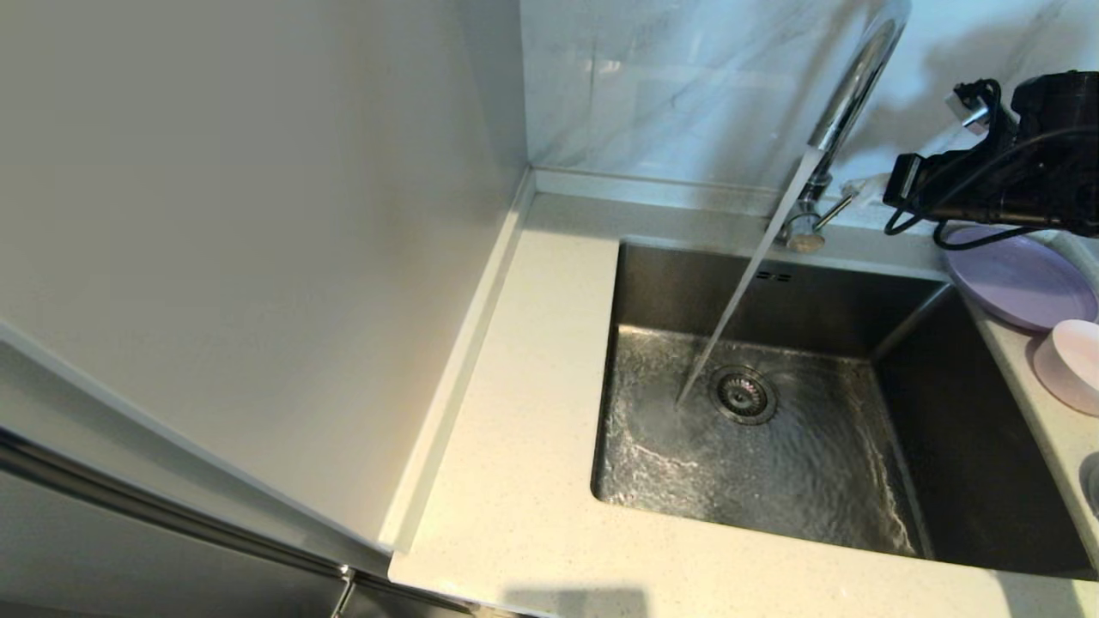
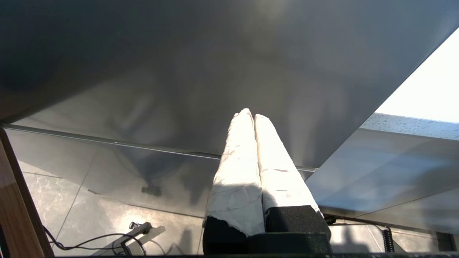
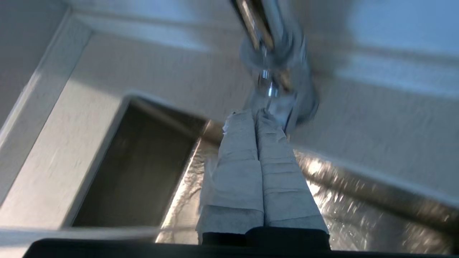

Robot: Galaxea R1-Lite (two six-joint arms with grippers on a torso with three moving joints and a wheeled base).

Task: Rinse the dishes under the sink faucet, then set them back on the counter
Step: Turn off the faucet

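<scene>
**Tap running, two dishes waiting on the counter**

From the head camera, one faucet stands at the back of the sink, and a single stream of water slants down from it, landing just beside the drain; the basin floor ripples with water. Two dishes sit on the counter to the right of the sink: one purple plate and, nearer the front, one smaller pink bowl, close together. The black right arm reaches in above the plate, towards the faucet's lever.

The left wrist camera shows the left gripper above counter level, with its two white-wrapped fingers pressed together on nothing, in front of a grey cabinet panel.

The right wrist camera shows the right gripper with both wrapped fingers closed against each other, empty, their tips just beside the faucet's round base, above the sink's back edge.
</scene>
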